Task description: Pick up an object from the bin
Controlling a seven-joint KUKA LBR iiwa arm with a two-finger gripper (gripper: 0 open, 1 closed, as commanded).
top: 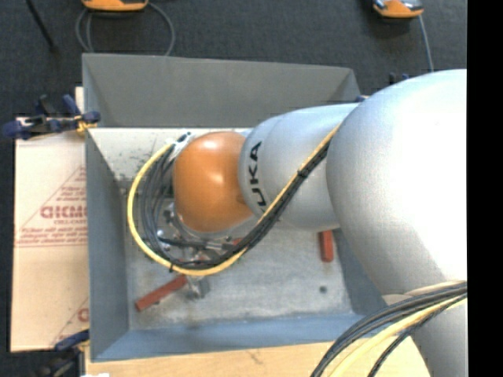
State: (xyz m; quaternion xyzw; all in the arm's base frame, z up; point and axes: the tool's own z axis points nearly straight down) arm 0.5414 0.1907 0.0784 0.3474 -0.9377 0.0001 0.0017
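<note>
My gripper (196,286) hangs under the orange wrist cover, low over the bin's front left part. A long red-orange stick (159,294) lies flat on the bin floor, slanting from the front left up to the gripper's tip, and its right end meets the gripper there. The wrist cover and cables hide the rest of the gripper, and I cannot make out whether the stick's end is held. A short red-orange block (326,246) lies on the floor to the right, close beside the arm.
The arm comes in from the right and covers the bin's middle and right side. A yellow and black cable loop curves around the wrist, near the left wall. Small dark specks dot the floor at the front.
</note>
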